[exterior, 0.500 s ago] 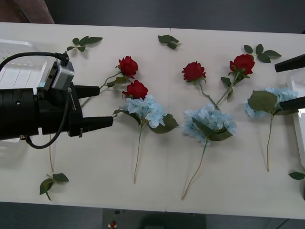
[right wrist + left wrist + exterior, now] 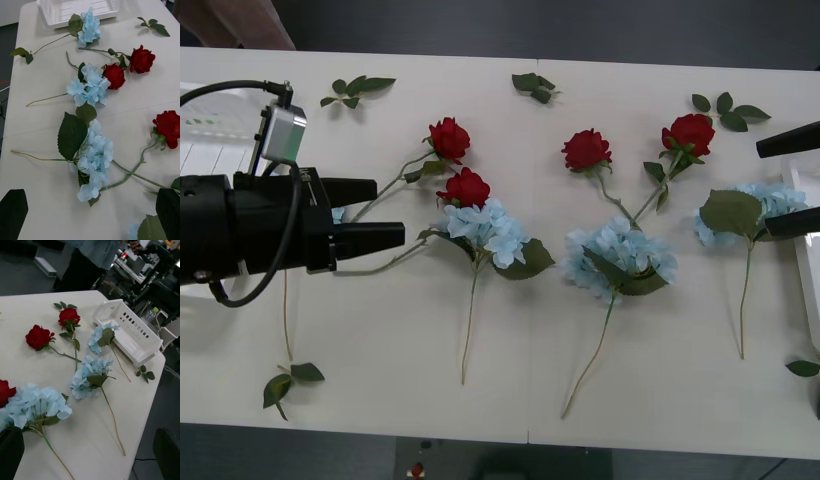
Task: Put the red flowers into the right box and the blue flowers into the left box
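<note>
Left pincer [image 2: 388,213]: black fingers spread, low over the white table [image 2: 510,400], with thin green stems lying between and just past its tips.
Right pincer [image 2: 792,180]: 2 black fingers spread, a pale-blue fabric hydrangea cluster [image 2: 755,212] between them.
Red flowers: 2 red fabric roses [image 2: 458,163] just beyond the left pincer's tips; 2 more [image 2: 640,142] nearer the right pincer.
Blue flowers: 2 further hydrangea clusters [image 2: 485,230] and [image 2: 620,258] between the pincers.
Left box: white slotted plastic tray [image 2: 210,135] behind the left pincer.
Right box: white plastic rim [image 2: 808,260] beside the right pincer.
</note>
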### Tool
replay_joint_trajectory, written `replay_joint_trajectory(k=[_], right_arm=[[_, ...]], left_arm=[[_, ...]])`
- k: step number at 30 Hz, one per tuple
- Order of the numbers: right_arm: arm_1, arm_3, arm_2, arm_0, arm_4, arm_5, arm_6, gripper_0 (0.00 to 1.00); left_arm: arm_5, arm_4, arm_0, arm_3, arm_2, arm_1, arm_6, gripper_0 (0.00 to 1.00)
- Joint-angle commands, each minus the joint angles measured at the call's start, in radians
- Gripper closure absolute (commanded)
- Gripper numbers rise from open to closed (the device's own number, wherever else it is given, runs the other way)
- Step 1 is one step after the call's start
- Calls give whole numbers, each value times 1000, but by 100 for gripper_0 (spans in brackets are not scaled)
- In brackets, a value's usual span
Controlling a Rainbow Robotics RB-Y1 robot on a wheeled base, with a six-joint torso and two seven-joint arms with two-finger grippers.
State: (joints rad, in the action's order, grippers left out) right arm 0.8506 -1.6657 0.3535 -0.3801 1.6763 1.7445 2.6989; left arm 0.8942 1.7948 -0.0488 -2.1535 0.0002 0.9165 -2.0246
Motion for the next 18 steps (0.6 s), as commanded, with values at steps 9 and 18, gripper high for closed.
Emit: replay_joint_trajectory(k=[9,18], right_arm=[[134,-5,5,63,-55,-36,-415,0],[159,-5,5,135,-225,-111,-778,0]], left_arm=[[-5,-147,115,-40,190,166,550,0],[2,-377,153,-29,201,211,906,0]])
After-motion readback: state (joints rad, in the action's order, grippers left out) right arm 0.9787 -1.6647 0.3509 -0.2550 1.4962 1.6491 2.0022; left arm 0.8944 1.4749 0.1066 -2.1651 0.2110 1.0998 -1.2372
